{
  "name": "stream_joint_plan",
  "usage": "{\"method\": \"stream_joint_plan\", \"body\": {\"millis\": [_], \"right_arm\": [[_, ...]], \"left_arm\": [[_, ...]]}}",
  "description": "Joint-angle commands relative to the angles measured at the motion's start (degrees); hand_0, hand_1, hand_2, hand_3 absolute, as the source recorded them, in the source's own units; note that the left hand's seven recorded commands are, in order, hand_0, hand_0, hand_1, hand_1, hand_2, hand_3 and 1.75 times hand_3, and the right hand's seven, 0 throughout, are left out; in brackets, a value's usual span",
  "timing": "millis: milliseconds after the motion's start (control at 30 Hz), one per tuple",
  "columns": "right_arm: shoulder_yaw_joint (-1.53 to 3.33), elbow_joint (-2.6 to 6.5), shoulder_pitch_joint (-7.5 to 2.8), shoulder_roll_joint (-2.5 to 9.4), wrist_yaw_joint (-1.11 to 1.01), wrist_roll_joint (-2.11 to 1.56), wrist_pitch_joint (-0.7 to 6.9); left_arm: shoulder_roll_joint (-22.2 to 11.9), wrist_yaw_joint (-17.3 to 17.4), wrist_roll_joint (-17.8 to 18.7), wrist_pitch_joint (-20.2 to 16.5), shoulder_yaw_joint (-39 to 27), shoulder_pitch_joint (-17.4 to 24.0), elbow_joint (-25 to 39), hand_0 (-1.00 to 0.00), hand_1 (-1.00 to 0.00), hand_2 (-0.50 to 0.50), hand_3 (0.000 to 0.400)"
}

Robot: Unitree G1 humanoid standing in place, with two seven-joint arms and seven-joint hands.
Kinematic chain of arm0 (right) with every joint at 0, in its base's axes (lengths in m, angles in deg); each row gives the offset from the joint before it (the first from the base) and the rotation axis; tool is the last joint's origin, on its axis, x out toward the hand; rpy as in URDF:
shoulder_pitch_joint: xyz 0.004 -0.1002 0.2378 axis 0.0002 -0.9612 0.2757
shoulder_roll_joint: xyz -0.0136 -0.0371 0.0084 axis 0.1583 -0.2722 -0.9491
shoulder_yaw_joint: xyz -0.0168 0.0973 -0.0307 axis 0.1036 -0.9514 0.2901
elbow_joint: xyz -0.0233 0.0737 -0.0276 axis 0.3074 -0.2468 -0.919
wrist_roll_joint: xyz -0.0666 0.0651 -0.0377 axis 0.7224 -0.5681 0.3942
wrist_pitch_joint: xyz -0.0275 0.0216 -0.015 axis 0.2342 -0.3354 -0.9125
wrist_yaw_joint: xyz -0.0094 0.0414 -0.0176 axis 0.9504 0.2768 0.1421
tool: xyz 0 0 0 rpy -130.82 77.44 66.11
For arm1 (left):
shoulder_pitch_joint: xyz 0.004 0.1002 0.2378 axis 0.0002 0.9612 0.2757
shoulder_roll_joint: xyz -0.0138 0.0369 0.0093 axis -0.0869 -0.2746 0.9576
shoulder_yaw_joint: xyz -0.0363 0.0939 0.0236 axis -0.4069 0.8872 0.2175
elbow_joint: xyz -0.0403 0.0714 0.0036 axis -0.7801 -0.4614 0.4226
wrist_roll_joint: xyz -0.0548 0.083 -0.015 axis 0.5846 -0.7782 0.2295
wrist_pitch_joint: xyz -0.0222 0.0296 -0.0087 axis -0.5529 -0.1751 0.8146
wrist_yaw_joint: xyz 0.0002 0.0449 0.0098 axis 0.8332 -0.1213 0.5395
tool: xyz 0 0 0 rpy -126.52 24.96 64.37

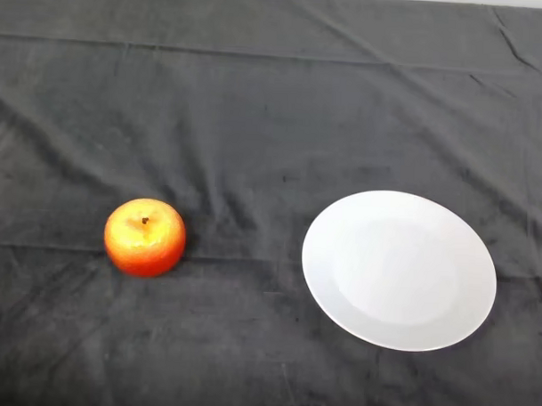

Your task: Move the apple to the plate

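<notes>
A red and yellow apple (145,237) stands upright on the dark cloth at the left of the head view, its stem pointing up. A white round plate (399,270) lies flat on the cloth to the right of the apple, with nothing on it. A strip of bare cloth separates the two.
The dark cloth (256,122) covers the whole table and is creased in long folds across the back and middle. Its far edge runs along the top of the view.
</notes>
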Motion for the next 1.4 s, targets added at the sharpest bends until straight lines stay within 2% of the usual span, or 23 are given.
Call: {"method": "stream_joint_plan", "body": {"millis": [33,333,567,1067,1400], "right_arm": [[1.31,2.38,-4.09,2.71,-0.48,1.3,0.5],[1.29,2.27,-4.15,2.72,-0.49,1.28,0.55],[1.28,2.13,-4.22,2.72,-0.51,1.25,0.61],[1.23,1.76,-4.4,2.72,-0.56,1.19,0.8],[1.19,1.5,-4.53,2.72,-0.6,1.14,0.93]], "left_arm": [[0.7,1.0,-1.5,-1.2,0.2,-1.9,2.4,0.0,0.0,0.0,0.0],[2.2,3.6,-6.4,-1.6,4.6,-2.7,3.6,0.0,0.0,0.0,0.0],[3.6,5.4,-11.1,-0.3,8.6,-2.1,4.4,0.0,0.0,0.0,0.0],[6.8,6.3,-21.3,2.1,17.3,-2.5,5.6,0.0,0.0,0.0,0.0],[9.2,7.5,-26.3,3.5,21.8,-2.9,6.3,0.0,0.0,0.0,0.0]]}}
